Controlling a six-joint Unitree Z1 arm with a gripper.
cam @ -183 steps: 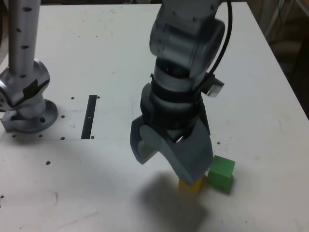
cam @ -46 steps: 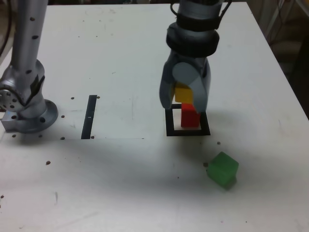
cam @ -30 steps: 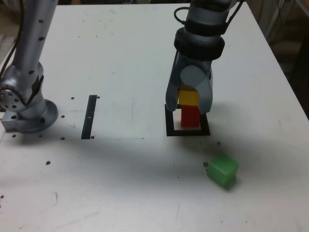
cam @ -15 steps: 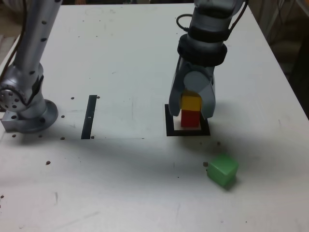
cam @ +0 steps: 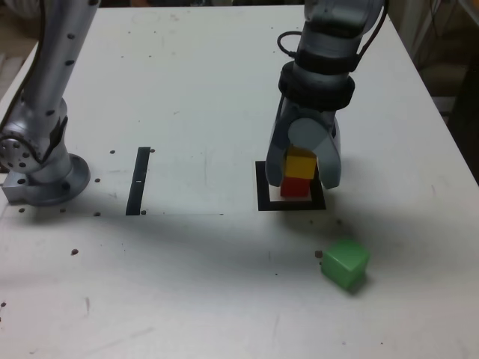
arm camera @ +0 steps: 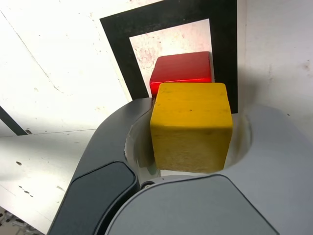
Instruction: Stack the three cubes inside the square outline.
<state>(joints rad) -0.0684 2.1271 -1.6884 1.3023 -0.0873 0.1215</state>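
Exterior view: the gripper [cam: 302, 180] of the arm [cam: 318, 78] points down over the square outline [cam: 264, 196], its two rounded fingers parted partway, with the yellow cube [cam: 300, 165] between them; the tips stand further apart than the cube's visible face is wide, yet whether the inner surfaces touch its sides, and so whether it is held, I cannot tell.

The red cube [cam: 294, 189] is inside the square outline, toward the exterior view's right side of the white centre; the yellow cube hides its upper part in that view, and whether the two touch I cannot tell.

The wrist view shows the top face of the red cube beyond the yellow cube, which covers part of it; the yellow cube sits a little askew to the black border, with one finger on either side.

The green cube [cam: 346, 262] lies outside the square outline on the white table [cam: 187, 299], nearer the exterior view's bottom edge and to the right, well apart from the other two; a thin black strip [cam: 138, 181] lies flat on the table, well off to the exterior view's left.
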